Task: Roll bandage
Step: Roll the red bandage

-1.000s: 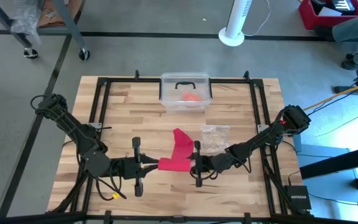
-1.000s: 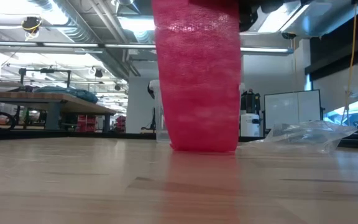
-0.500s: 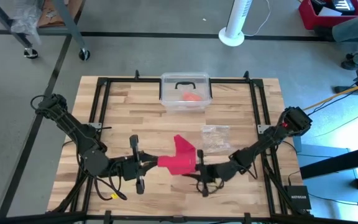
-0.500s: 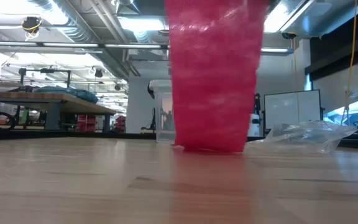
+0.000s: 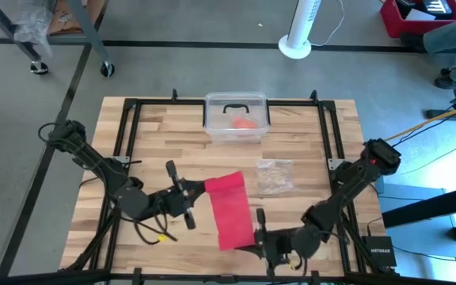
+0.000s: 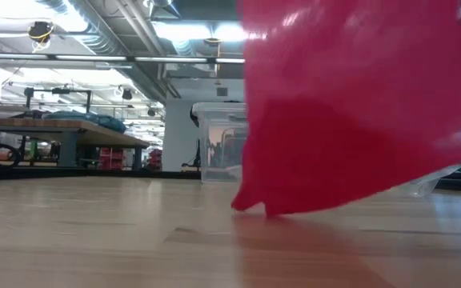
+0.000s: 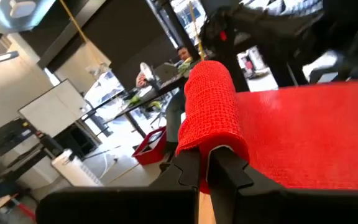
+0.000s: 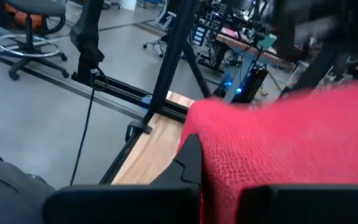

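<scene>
The red bandage [image 5: 229, 210] is stretched between my two grippers over the middle of the table. Its far end is a small roll [image 7: 211, 99], and the flat band runs from there toward the near edge. My left gripper [image 5: 196, 190] is shut on the roll from the left. My right gripper [image 5: 256, 231] is shut on the band's near end. In the low view the cloth [image 6: 350, 112] hangs wide, with its lower edge [image 6: 266, 210] close to the tabletop; whether it touches, I cannot tell. My left gripper pinches the roll's left end [image 7: 210, 142] between its two fingers [image 7: 188, 171], about level, coming from the table's left. The roll stands out past the fingertips, with the band leaving it sideways. My right gripper holds the band's near end [image 8: 229, 155] by its right edge, coming level from the table's right. Cloth lies over one finger and beside the other finger [image 8: 190, 158]; one layer or several, I cannot tell. The band runs away toward the roll, spread flat.
A clear plastic box [image 5: 236, 117] with an orange-red lump [image 5: 245, 123] inside stands at the far middle. A crinkly clear bag [image 5: 274, 176] lies right of the band. Black frame rails [image 5: 129, 127] run along the table's sides.
My right gripper has gone toward the table's near edge and upward, drawing the band with it. The band was bunched and folded between the grippers; now it is spread out flat and long. My left gripper has rolled and shifted a little toward the far side, still holding the roll.
</scene>
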